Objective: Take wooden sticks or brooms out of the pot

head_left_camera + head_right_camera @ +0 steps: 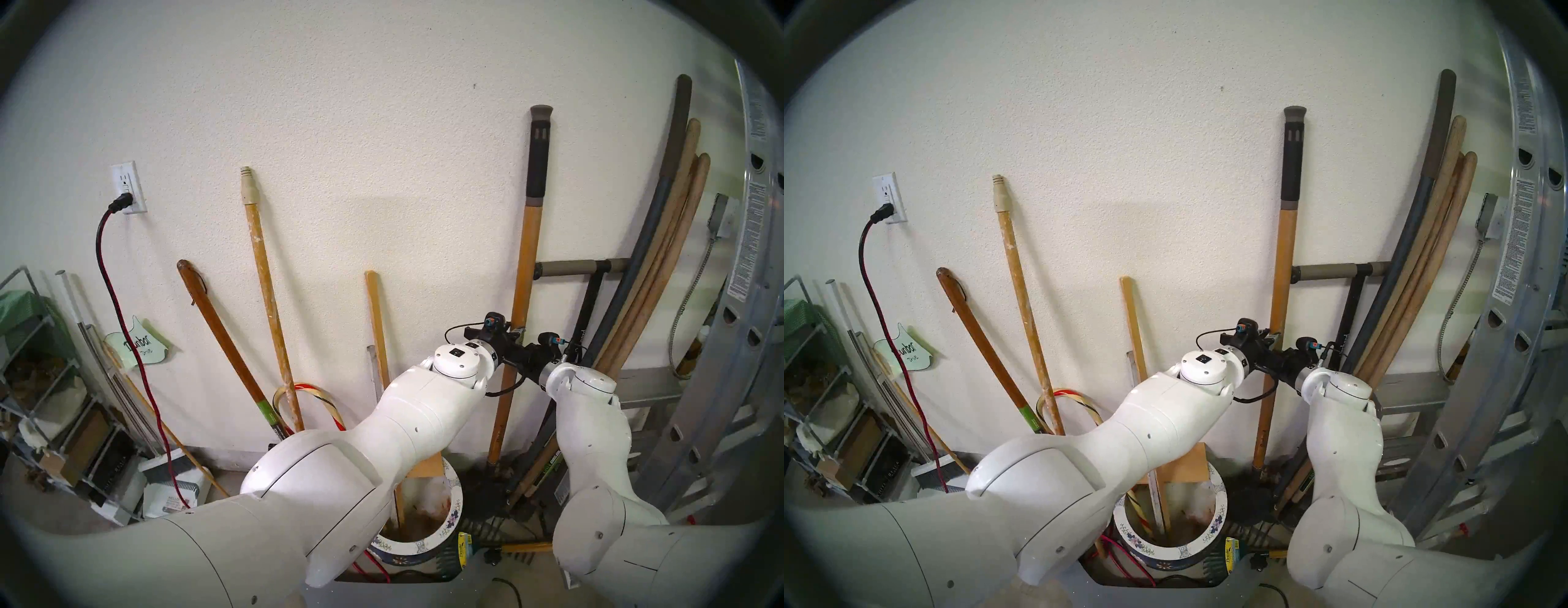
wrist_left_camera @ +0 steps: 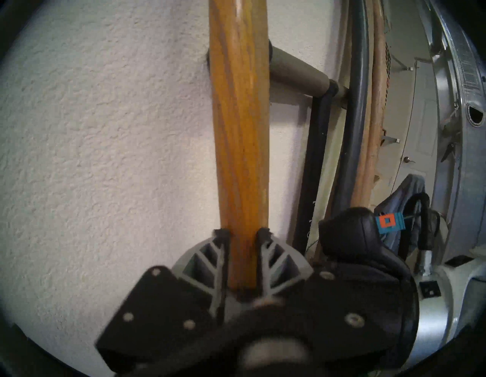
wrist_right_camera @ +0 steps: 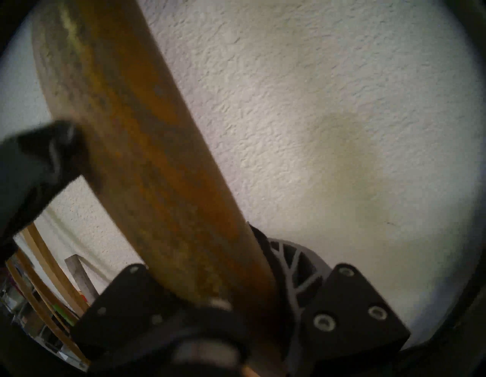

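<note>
Both the left tool and the right tool are clamped mid-length on the long orange-brown shaft, upright against the wall right of the flowered pot; it looks stiff, heavy and smooth.

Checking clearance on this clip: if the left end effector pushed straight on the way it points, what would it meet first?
The shaft already sits between the left end effector's fingers; past it, the wall comes first. The gap behind the shaft looks small, though depth is hard to judge.
</note>
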Controlling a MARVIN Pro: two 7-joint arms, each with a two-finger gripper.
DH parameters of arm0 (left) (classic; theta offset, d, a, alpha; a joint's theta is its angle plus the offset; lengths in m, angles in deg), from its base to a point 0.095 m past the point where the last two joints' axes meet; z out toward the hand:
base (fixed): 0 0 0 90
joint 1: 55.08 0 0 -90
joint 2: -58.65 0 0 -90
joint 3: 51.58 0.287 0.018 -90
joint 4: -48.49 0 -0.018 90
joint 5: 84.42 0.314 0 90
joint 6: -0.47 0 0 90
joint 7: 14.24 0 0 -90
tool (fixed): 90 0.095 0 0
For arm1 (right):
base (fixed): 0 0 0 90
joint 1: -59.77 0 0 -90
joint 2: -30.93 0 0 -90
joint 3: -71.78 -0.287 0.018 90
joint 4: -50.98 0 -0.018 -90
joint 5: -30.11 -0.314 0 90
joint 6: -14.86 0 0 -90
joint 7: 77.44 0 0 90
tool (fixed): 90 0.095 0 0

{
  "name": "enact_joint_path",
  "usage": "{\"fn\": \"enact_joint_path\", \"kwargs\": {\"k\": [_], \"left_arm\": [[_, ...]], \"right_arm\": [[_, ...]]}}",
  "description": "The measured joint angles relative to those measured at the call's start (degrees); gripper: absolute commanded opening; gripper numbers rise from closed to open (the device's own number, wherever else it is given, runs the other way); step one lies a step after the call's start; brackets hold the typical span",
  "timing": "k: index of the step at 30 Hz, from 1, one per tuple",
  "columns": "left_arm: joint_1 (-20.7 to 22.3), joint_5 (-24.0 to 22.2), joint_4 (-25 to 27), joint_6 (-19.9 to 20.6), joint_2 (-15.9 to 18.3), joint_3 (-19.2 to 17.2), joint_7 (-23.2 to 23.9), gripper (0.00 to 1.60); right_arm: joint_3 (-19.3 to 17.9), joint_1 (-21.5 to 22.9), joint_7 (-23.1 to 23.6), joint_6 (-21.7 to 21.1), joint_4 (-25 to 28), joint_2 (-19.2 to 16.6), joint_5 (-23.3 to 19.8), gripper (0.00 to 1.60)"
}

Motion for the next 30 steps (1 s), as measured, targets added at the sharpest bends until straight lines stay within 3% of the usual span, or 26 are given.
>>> {"fn": "enact_joint_path", "kwargs": {"k": [11, 12, 13, 16, 17, 19, 20, 30], "left_arm": [[-0.86, 1.03, -5.59, 0.68, 0.03, -0.05, -2.2, 0.0], [-0.77, 1.12, -6.0, 0.74, -0.04, -0.06, -2.45, 0.22], [-0.55, 1.32, -6.73, 0.88, -0.19, -0.07, -2.94, 1.6], [-0.15, 1.6, -7.77, 1.03, -0.41, -0.1, -3.68, 1.6], [-0.05, 1.66, -8.02, 1.07, -0.47, -0.11, -3.87, 1.6], [0.34, 1.87, -9.06, 1.17, -0.7, -0.23, -4.64, 1.6], [0.48, 1.93, -9.44, 1.18, -0.77, -0.28, -4.91, 1.6], [1.76, 2.21, -12.89, 0.74, -1.39, -1.46, -7.47, 1.6]], "right_arm": [[-4.03, 3.06, -3.62, 1.97, -4.09, -4.31, 1.86, 0.0], [-4.22, 3.35, -3.94, 2.25, -4.59, -4.61, 2.0, 0.0], [-4.51, 3.86, -4.47, 2.83, -5.52, -5.12, 2.26, 0.0], [-4.74, 4.57, -5.08, 3.8, -6.86, -5.63, 2.61, 0.0], [-4.77, 4.76, -5.22, 4.06, -7.2, -5.74, 2.7, 0.12], [-4.82, 5.48, -5.8, 5.27, -8.64, -6.09, 3.08, 1.41], [-4.83, 5.72, -6.03, 5.73, -9.16, -6.18, 3.21, 1.6], [-5.62, 6.93, -10.62, 9.64, -15.61, -8.09, 5.22, 1.6]]}}
